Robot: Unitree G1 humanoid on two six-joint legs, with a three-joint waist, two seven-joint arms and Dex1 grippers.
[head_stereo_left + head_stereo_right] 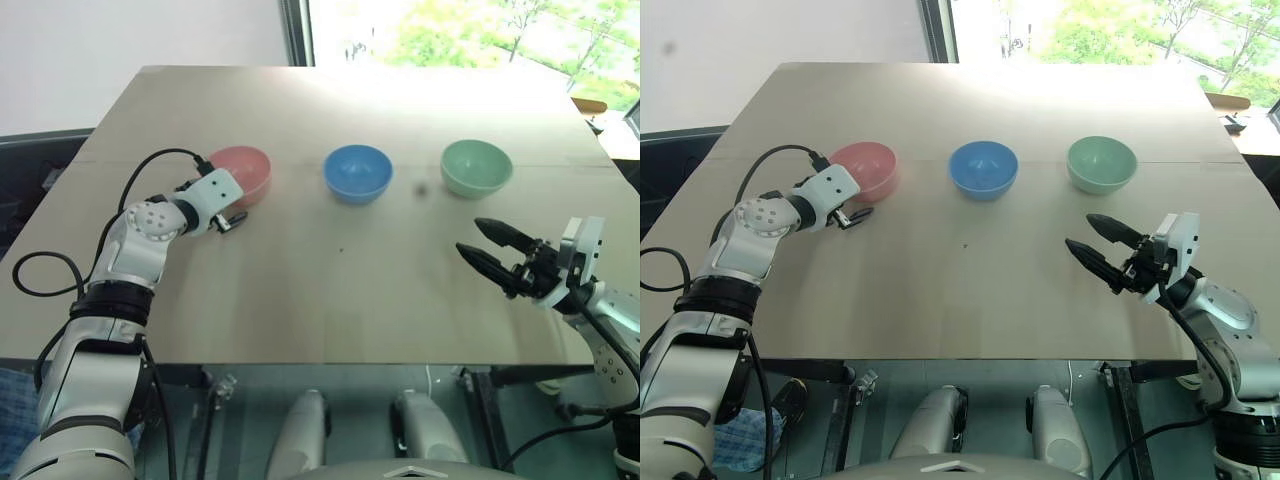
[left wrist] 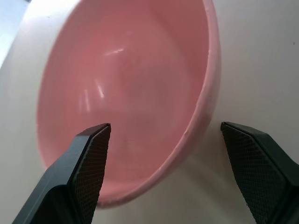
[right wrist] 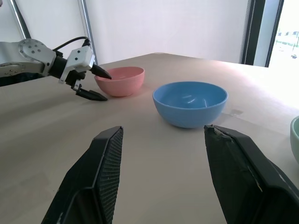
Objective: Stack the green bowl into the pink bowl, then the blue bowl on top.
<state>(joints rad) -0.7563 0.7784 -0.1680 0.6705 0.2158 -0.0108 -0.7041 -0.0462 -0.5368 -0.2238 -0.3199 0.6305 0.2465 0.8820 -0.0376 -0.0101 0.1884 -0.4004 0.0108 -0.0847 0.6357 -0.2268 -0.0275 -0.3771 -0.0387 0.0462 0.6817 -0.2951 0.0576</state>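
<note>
While the left gripper (image 3: 96,84) sits at the pink bowl (image 1: 868,168) w/ fingers spread, one finger reaches over the near rim and the other lies outside the wall, low by the table (image 1: 300,300); not closed on it. Right gripper (image 1: 1102,246) hangs over the table's near right part, jaws part open, holding nothing, aimed toward the bowls.

Three bowls stand in a row across the table, all upright, mouths up; round, so no long axis. Pink is far left, blue bowl (image 1: 357,172) in the middle, green bowl (image 1: 476,166) on the right, each well apart from the next. None stacked yet. No brand, label or writing can be read on any bowl
</note>
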